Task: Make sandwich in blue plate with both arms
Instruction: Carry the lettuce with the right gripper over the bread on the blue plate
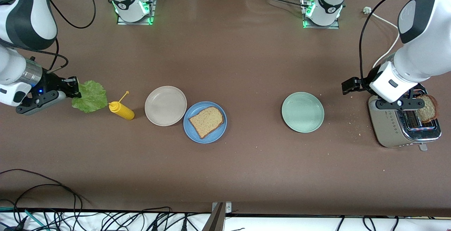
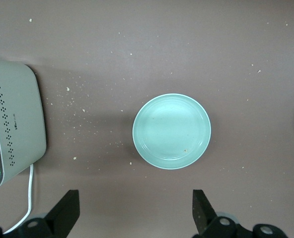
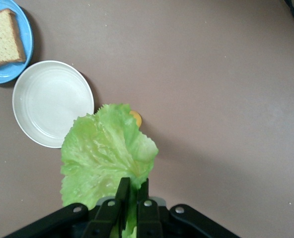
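Pinched lettuce [image 3: 105, 153] by its edge in right gripper [image 3: 129, 196], lifted beside the mustard [image 1: 121, 110], presumably bound for the toast [image 1: 207, 121] on the blue plate [image 1: 192, 134]. Hung left gripper [image 2: 134, 210] wide open beside toaster [image 1: 391, 125], second slice [image 1: 427, 108] ungrasped.

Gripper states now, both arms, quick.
Left gripper: open, holding nothing, beside the toaster.
Right gripper: closed on the lettuce leaf, beside the mustard bottle.

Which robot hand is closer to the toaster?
Left. The left tool hangs open beside the toaster. The right tool holds the lettuce at the right arm's end.
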